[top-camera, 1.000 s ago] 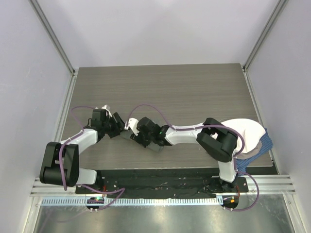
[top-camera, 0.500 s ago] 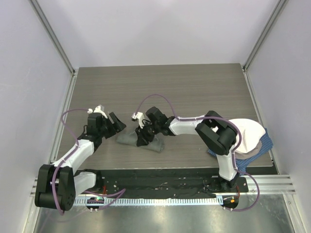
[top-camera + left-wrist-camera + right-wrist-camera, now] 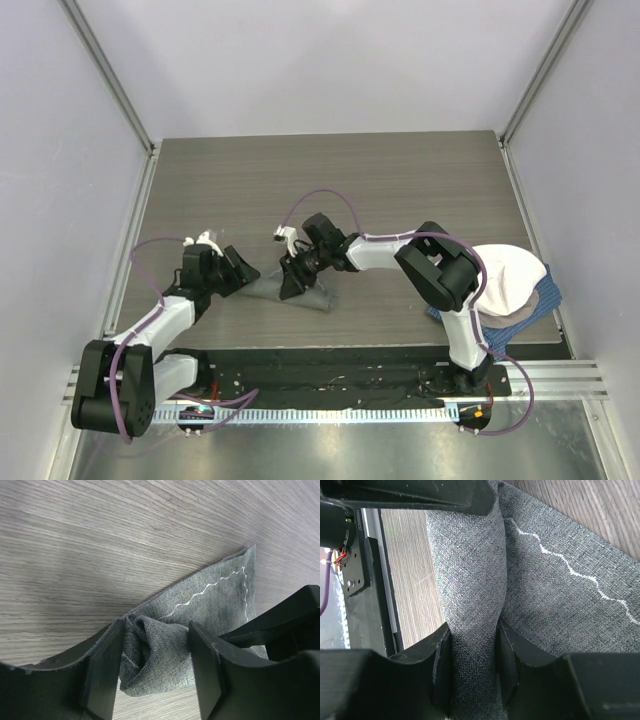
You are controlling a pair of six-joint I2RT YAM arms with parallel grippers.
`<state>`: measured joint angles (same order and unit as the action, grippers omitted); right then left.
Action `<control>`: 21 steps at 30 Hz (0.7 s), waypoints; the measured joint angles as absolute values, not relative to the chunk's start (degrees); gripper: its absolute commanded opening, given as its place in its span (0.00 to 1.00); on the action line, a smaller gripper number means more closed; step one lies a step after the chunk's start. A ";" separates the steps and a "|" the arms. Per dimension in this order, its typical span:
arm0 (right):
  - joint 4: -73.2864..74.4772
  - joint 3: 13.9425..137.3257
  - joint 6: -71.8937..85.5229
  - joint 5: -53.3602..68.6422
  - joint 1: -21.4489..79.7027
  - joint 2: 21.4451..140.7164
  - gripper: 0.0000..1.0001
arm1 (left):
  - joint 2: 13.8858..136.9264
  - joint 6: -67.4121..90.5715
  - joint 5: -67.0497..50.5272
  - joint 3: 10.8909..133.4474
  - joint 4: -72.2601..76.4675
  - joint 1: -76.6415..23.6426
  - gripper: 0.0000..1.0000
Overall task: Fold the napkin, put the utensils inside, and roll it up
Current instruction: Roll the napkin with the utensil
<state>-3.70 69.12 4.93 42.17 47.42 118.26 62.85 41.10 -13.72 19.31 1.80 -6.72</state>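
Note:
The grey-green napkin (image 3: 266, 289) lies rolled into a short bundle on the wood table, near its front middle. My left gripper (image 3: 240, 274) is at the roll's left end; in the left wrist view its fingers (image 3: 102, 665) press on both sides of the bunched napkin end (image 3: 160, 650), still closing on it. My right gripper (image 3: 294, 281) sits over the roll's middle. From the right wrist, the fingers (image 3: 507, 665) pinch a raised fold of the napkin (image 3: 470, 580). A pale zigzag stitch line shows on the flat part. The utensils are hidden.
A cream-white cloth (image 3: 512, 274) lies on a blue checked cloth (image 3: 545, 303) at the table's right edge, under the right arm's elbow. Walls and metal rails bound the table on the left, right and back. A black base plate (image 3: 340, 375) runs along the near edge.
My left gripper shifted a little and closed slightly more at the roll's left end. The right gripper shifted slightly along the roll, still holding cloth.

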 measured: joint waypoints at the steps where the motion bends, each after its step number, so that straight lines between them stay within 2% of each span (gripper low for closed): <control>1: -3.55 69.19 4.95 42.17 47.42 118.28 0.41 | 62.83 41.25 -13.72 19.18 1.93 -6.72 0.50; 7: -2.04 69.91 4.86 41.60 47.44 118.28 0.43 | 63.46 41.71 -14.00 19.07 2.83 -6.72 0.31; 8: -1.58 70.11 4.80 41.30 47.44 118.24 0.44 | 63.83 41.69 -14.00 19.07 2.90 -6.72 0.24; 10: -0.56 70.50 4.71 40.66 47.48 118.08 0.47 | 64.69 41.74 -14.06 19.11 2.96 -6.72 0.19; 11: 0.45 70.74 4.60 39.92 47.55 117.73 0.52 | 65.32 41.63 -14.13 19.27 2.96 -6.72 0.15; 14: 3.25 71.16 4.16 37.65 47.92 116.53 0.61 | 66.72 41.71 -14.79 19.68 3.01 -6.72 0.08; 21: 10.66 71.59 1.32 27.20 49.87 111.81 0.70 | 68.53 41.56 -15.86 20.62 2.98 -6.72 0.00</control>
